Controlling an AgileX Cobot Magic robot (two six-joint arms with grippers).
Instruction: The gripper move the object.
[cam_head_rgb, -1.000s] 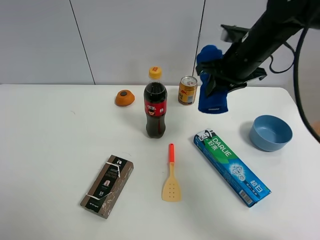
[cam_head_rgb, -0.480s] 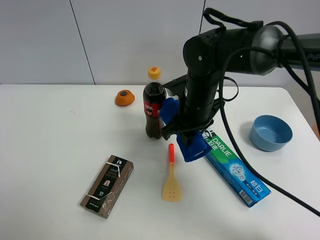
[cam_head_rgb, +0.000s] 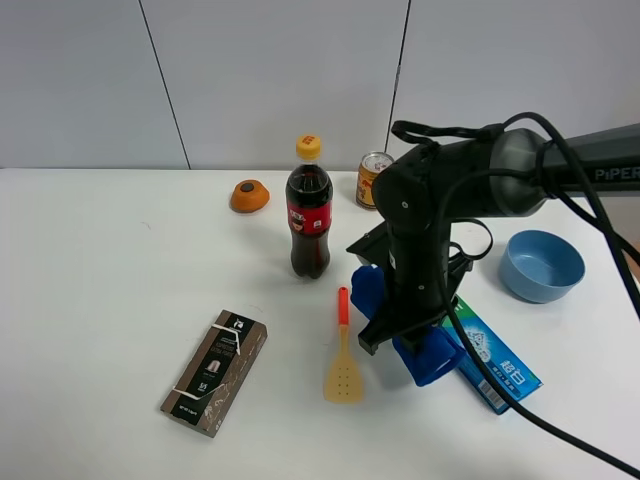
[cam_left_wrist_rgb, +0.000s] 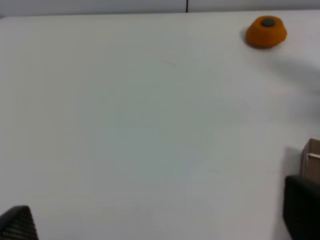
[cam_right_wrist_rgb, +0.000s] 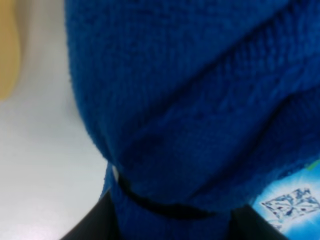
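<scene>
Surface: white table (cam_head_rgb: 120, 270), matt, filling most of the exterior view. Behind its far edge stands a pale grey panelled wall (cam_head_rgb: 270, 80) with thin dark seams.

Along the far edge:
- orange domed puck (cam_head_rgb: 249, 195), left of middle
- gold drink can (cam_head_rgb: 374, 180), right of middle, upright

Middle of the table: cola bottle (cam_head_rgb: 310, 212), upright, with a yellow cap and red label.

Near the right edge: light-blue bowl (cam_head_rgb: 542, 266), upright.

Toward the near edge:
- brown banded box (cam_head_rgb: 214, 372), left of middle, lying flat
- spatula (cam_head_rgb: 343, 352), about the middle, with its orange handle pointing to the far edge
- toothpaste box (cam_head_rgb: 492, 362), right of middle, lying aslant

Right arm (cam_head_rgb: 450, 190): dark, reaching in from the right edge and bent down over the table.

Right gripper (cam_head_rgb: 402, 326): pinched on the cinched waist of the blue fleece bundle (cam_head_rgb: 430, 356). The bundle hangs low between the spatula and the toothpaste box. Its lower end is against that box. I cannot tell whether it rests on the table.

Left gripper (cam_left_wrist_rgb: 160, 220): fingers spread wide, nothing between them, over bare table near the brown box.
</scene>
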